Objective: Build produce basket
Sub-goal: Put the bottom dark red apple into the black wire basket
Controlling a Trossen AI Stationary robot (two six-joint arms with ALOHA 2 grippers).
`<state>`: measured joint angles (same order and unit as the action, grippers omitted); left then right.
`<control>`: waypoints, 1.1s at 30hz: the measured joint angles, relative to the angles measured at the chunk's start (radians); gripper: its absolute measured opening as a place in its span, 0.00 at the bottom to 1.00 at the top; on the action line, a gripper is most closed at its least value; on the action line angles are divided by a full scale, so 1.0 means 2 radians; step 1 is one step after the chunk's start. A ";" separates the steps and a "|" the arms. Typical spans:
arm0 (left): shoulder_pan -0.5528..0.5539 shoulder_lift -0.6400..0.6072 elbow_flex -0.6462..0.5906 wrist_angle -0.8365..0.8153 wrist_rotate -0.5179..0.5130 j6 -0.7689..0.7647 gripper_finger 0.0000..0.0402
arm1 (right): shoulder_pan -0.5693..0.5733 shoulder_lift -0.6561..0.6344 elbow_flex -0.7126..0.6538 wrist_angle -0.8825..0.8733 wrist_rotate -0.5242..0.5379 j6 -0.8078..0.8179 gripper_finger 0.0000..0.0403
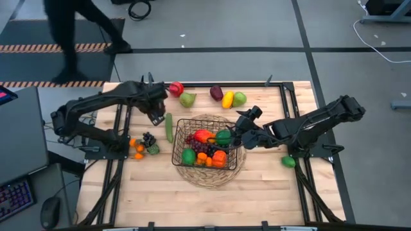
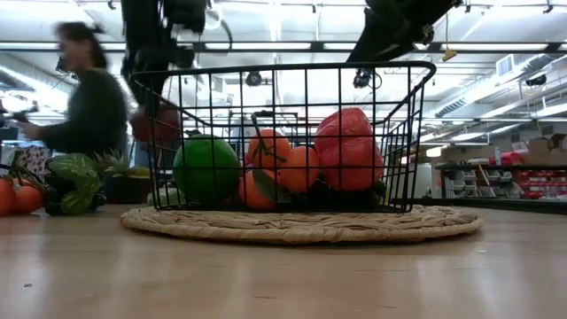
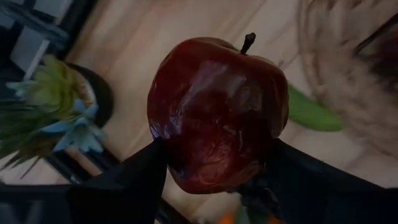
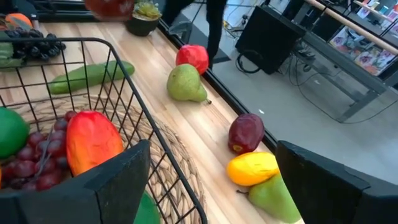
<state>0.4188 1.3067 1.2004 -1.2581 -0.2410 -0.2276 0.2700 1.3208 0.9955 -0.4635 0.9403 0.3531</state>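
My left gripper [image 1: 156, 117] is shut on a dark red apple [image 3: 217, 112] above the table, left of the black wire basket [image 1: 209, 151]. The basket stands on a round woven mat [image 1: 207, 176] and holds a green fruit [image 2: 205, 168], oranges [image 2: 283, 164], a red mango [image 4: 92, 146] and grapes [image 4: 34, 165]. My right gripper [image 4: 211, 146] is open at the basket's right wall [image 4: 163, 149], with both fingers above its rim. My left gripper pinches the apple between its two fingers, one on each side of its lower half [image 3: 163, 134]. The fingers come steeply from above. The apple is lifted clear of the table, with its stem [image 3: 249, 42] pointing away from the fingers.
Loose produce lies along the far edge: a red apple [image 1: 175, 88], a green pear [image 1: 187, 99], a plum [image 1: 216, 93], a lemon [image 1: 227, 99], another pear [image 1: 239, 99]. A cucumber [image 1: 169, 127], oranges [image 1: 137, 149], grapes [image 1: 149, 139] and a potted plant [image 3: 56, 106] lie left of the basket. A person [image 2: 89, 106] is beyond the table.
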 joint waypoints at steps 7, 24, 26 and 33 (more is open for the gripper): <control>-0.076 -0.001 0.132 -0.022 -0.001 -0.076 0.65 | 0.008 -0.038 0.000 -0.063 0.017 0.067 0.87; -0.277 0.067 0.155 0.100 -0.055 -0.103 0.66 | 0.009 -0.055 0.000 -0.122 0.026 0.142 0.87; -0.282 0.081 0.155 0.093 -0.057 -0.102 0.67 | 0.009 -0.055 0.000 -0.120 0.026 0.142 0.87; -0.285 0.117 0.155 0.099 -0.056 -0.106 0.67 | 0.009 -0.055 0.000 -0.120 0.019 0.142 0.87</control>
<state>-0.1521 1.5417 1.5101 -1.0592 -0.3529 -0.4397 0.2886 1.2098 0.9955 -0.7040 0.9778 0.6369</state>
